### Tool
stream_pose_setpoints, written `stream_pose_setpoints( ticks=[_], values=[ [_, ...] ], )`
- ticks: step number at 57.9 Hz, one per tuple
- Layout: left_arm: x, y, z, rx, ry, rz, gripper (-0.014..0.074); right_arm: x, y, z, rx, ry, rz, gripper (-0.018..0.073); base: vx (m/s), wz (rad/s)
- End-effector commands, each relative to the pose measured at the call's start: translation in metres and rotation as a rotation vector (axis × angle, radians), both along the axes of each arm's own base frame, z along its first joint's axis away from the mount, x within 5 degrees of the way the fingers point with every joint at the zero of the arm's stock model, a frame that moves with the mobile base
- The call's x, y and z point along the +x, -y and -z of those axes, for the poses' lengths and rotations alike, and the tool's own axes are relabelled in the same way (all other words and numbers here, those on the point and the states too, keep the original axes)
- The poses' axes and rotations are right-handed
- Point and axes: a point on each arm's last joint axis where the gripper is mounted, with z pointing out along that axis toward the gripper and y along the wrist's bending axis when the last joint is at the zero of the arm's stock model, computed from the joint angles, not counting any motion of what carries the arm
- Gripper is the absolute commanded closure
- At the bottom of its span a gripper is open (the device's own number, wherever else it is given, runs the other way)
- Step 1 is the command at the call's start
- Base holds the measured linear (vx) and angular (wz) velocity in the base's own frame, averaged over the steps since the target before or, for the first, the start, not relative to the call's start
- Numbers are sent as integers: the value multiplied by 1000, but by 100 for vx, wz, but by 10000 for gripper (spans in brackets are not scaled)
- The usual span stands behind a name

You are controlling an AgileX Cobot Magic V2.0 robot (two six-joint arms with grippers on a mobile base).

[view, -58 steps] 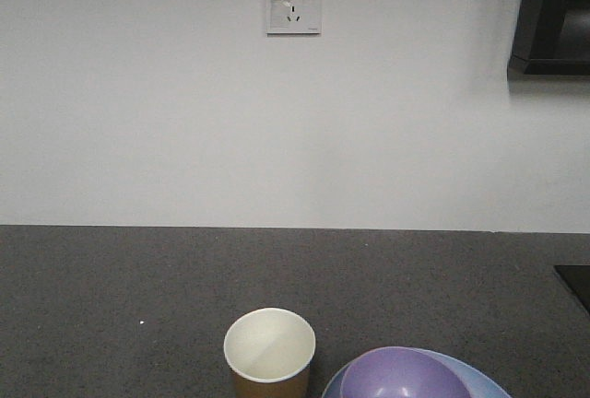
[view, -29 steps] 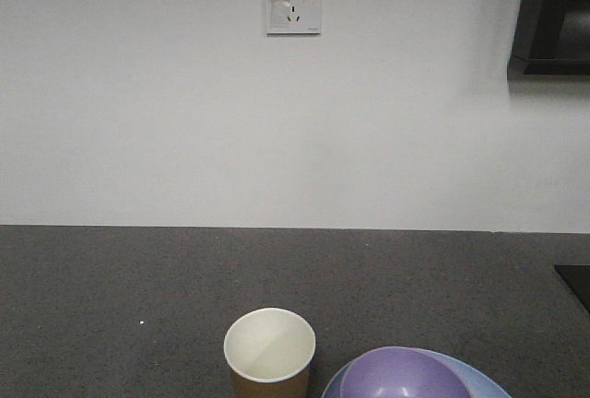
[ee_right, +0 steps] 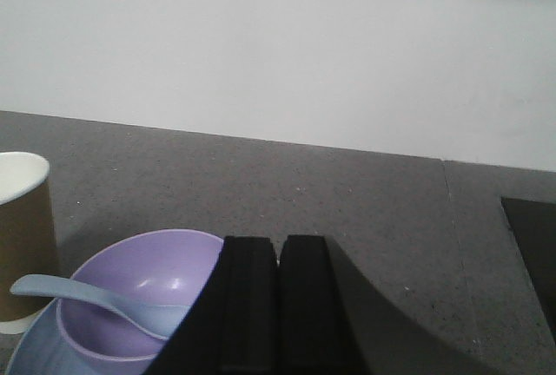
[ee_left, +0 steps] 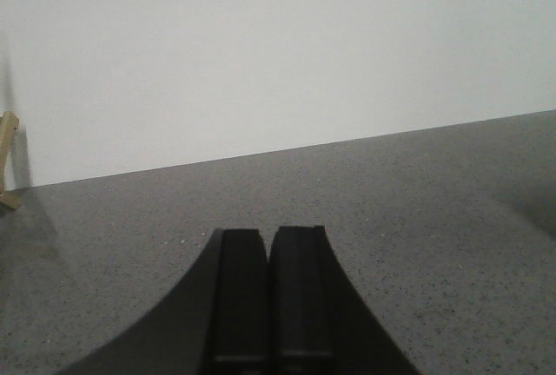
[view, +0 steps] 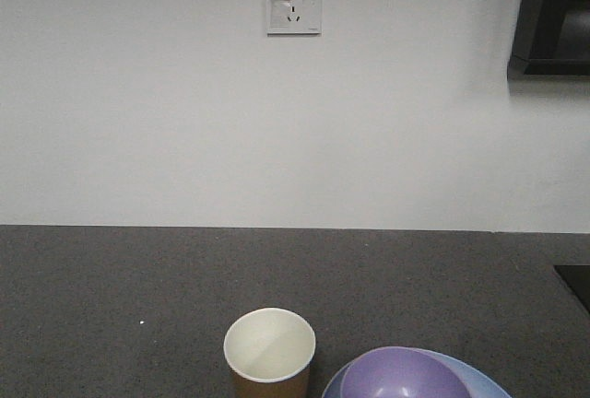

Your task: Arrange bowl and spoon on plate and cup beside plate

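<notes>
Hovering with its fingers pressed together on nothing, the right gripper sits just in front of the plate, and the left gripper is likewise closed and empty over bare counter. The bowl rests on the plate with the spoon lying in it, handle over the rim; the cup stands just beside the plate. The arrangement looks finished, so backing off straight and high is best; past the plate, open counter reaches the wall

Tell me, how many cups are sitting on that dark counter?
1: a small brown paper cup with a cream inside, standing just left of the pale blue-grey plate holding the purple bowl. Others could sit outside the views.
</notes>
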Motion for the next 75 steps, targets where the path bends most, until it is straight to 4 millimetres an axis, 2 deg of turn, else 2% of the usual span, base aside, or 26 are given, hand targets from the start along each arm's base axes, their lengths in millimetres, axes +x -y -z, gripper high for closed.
stream_pose_setpoints(
  ticks=[1, 6, 14, 20, 26, 37, 75],
  values=[
    [-4, 0, -16, -22, 119, 8, 599, 2, 4, -9, 54, 69, 51, 565, 0, 0],
    [-4, 0, -16, -22, 119, 8, 599, 6, 5, 7, 86, 63, 68, 565, 0, 0],
    [-4, 0, -16, -22, 119, 8, 599, 9, 4, 47, 103, 65, 67, 565, 0, 0],
    [-4, 0, -16, -22, 119, 8, 599, 5, 7, 77, 113, 97, 99, 565, 0, 0],
    [-4, 0, -16, -22, 119, 8, 599, -3, 11, 97, 146, 125, 147, 565, 0, 0],
    [-4, 0, -16, -22, 119, 8, 599, -18, 13, 99, 86, 182, 158, 565, 0, 0],
    [-4, 0, -16, -21, 118, 7, 599, -17, 13, 99, 87, 183, 157, 565, 0, 0]
  ],
)
